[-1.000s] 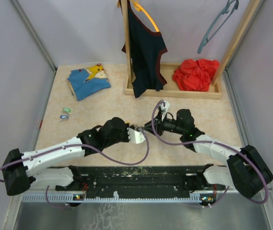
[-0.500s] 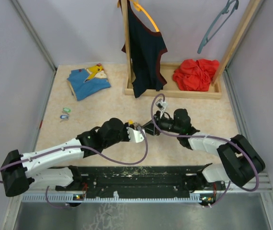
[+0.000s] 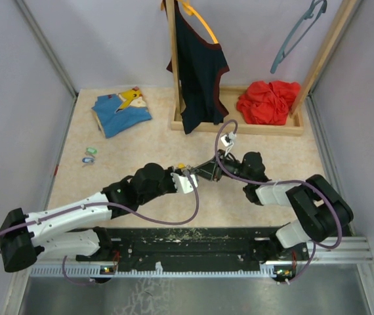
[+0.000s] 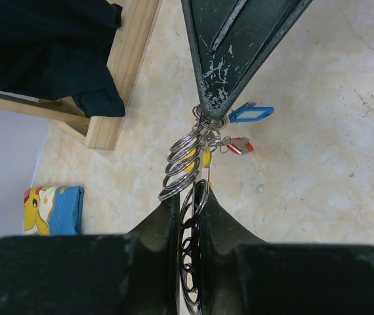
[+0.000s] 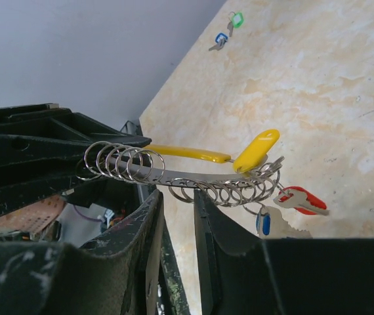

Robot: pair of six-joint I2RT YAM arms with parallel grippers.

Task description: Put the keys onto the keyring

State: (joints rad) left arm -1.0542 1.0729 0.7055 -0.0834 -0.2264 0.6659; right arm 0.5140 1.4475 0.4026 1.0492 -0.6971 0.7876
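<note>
The keyring [image 4: 182,161] is a metal strip carrying several wire rings, yellow tags [image 5: 256,149], a red piece [image 5: 302,199] and a blue-tagged piece [image 4: 250,113]. It hangs between my two grippers above the table's middle [image 3: 197,176]. My left gripper [image 4: 192,197] is shut on its near rings. My right gripper [image 5: 178,193] is part open at the other end, and its tip shows in the left wrist view [image 4: 212,108]. The mint green key [image 3: 91,151] and the blue key [image 3: 87,159] lie on the table at far left. They also show in the right wrist view, green [image 5: 237,18] and blue [image 5: 221,38].
A wooden rack [image 3: 239,126] stands at the back with a dark shirt [image 3: 199,65] on a hanger and a red cloth [image 3: 269,102] in its tray. A folded blue garment [image 3: 120,111] lies back left. A teal hanger [image 3: 298,33] hangs at back right.
My right gripper has turned but barely moved, its tip staying near the left gripper's. The left gripper has shifted only slightly. The two keys on the table have not moved.
</note>
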